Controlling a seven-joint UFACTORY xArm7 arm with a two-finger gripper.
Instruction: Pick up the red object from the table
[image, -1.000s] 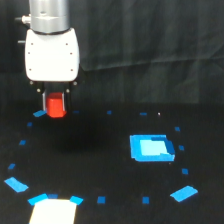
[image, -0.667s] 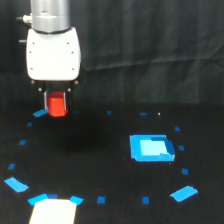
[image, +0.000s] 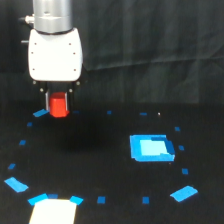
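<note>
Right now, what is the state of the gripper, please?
Gripper: shut on the red hexagonal block, held above the black table.

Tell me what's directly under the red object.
Black table with a faint dark shadow below the red object, which sits between the gripper fingers. A blue tape mark lies beside it. Whether the block touches the table cannot be told.

The arm comes straight down from the top edge of the view, its grey wrist section vertical above the white head. The end effector (image: 58, 104) points down over the table's (image: 110, 170) far left part, fingers closed on the red object (image: 59, 106).
</note>
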